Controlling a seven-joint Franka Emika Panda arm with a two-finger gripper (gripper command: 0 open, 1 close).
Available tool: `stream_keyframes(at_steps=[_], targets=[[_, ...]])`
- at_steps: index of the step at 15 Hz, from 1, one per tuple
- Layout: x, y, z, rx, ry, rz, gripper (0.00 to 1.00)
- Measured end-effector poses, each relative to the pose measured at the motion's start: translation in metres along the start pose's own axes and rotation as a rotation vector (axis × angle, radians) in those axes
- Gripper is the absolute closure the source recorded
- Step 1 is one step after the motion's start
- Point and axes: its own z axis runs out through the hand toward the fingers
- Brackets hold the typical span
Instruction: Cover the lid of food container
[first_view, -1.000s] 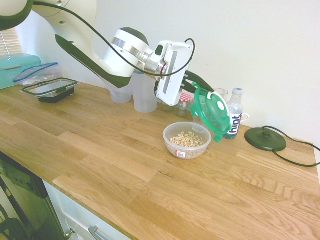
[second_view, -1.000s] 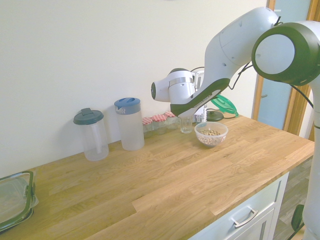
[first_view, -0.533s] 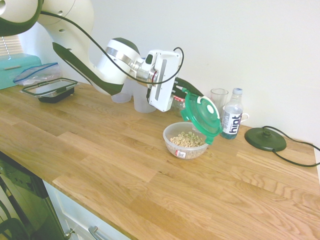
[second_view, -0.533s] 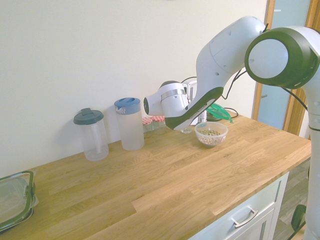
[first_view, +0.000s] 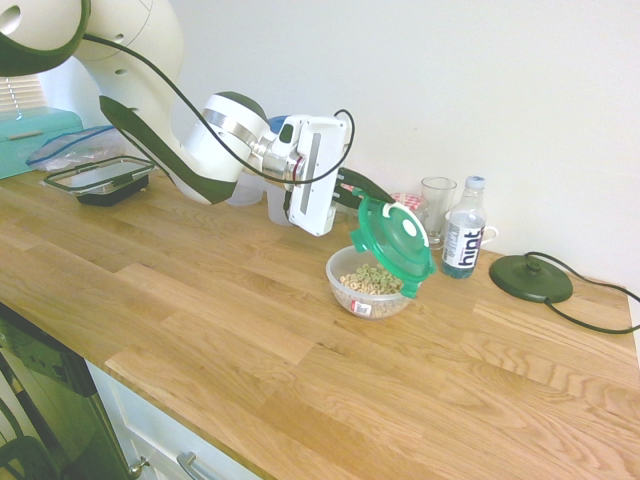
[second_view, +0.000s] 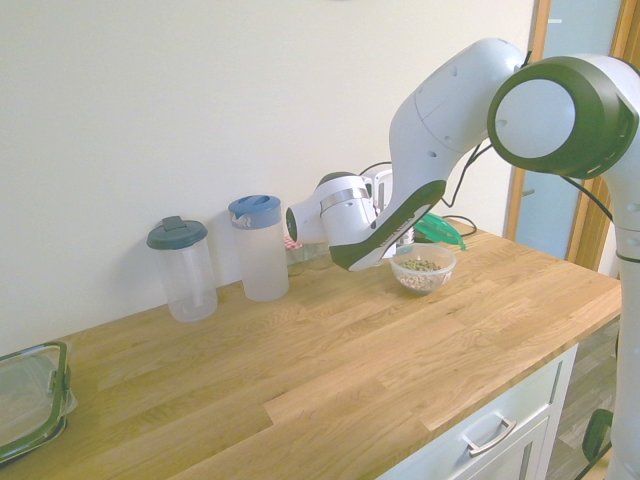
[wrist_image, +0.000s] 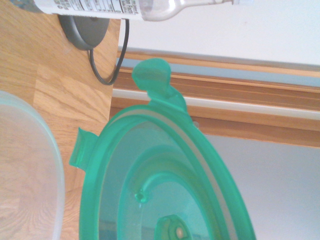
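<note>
Lid held tilted by near-level gripper over container.

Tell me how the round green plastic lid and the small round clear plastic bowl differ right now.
The round green plastic lid is tinted green; the small round clear plastic bowl is colourless. The lid is tilted steeply on edge, gripped by the gripper; the bowl sits flat on the wooden counter, holding cereal rings. Both are round.

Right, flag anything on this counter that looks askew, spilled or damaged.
Only the green lid looks off: the gripper holds it by its edge, steeply tilted over the far rim of the cereal bowl, not yet seated. Nothing looks spilled or damaged; the water bottle and glass stand upright.
</note>
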Motion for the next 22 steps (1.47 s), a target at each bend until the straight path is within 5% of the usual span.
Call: stream_keyframes(at_steps=[5, 6, 18, 22], targets=[[-0.004, -0.001, -0.005, 0.003, 0.005, -0.009, 1.00], [-0.006, -0.002, -0.006, 0.004, 0.003, -0.013, 0.00], [-0.025, -0.010, -0.019, 0.032, 0.015, -0.048, 0.00], [-0.033, -0.010, -0.037, 0.119, -0.039, -0.055, 0.00]])
